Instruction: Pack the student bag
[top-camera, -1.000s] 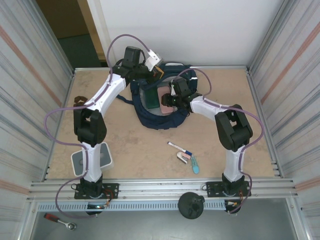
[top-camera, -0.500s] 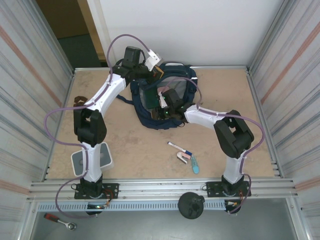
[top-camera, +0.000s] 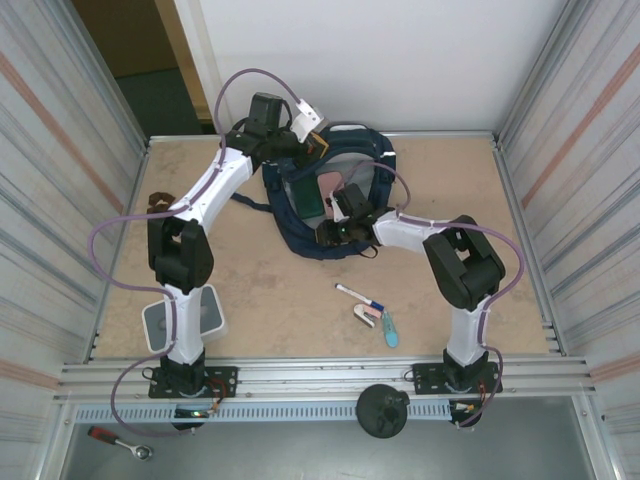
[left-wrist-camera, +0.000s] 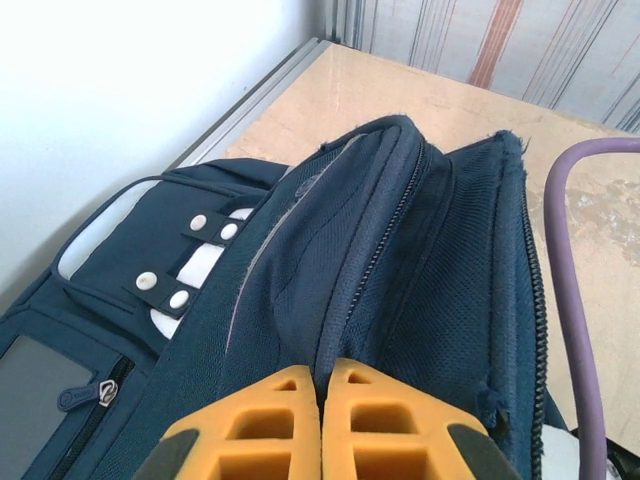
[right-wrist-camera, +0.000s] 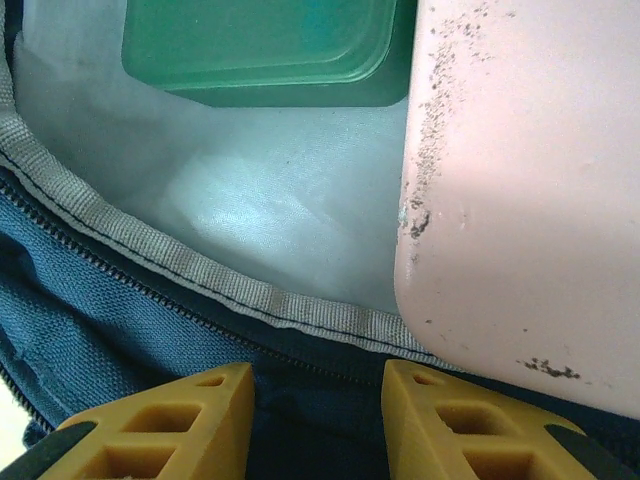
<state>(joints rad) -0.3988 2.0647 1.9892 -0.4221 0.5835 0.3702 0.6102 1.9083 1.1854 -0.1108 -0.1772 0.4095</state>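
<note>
A beige, mottled worktop (top-camera: 270, 290) is seen. The student bag (top-camera: 300, 238) is laid open toward its far edge. Nearer the front, right of centre, a white marker with a blue cap (top-camera: 358, 296) is placed, with a small pink-and-white item (top-camera: 368, 316) and a teal item (top-camera: 389, 329) just beside it. A white, grey-topped box (top-camera: 155, 322) is set at the near left corner.

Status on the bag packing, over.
Left tool shut, pinching student bag rim. Right tool open at bag mouth. Green box, pink case inside. Marker loose on table.
</note>
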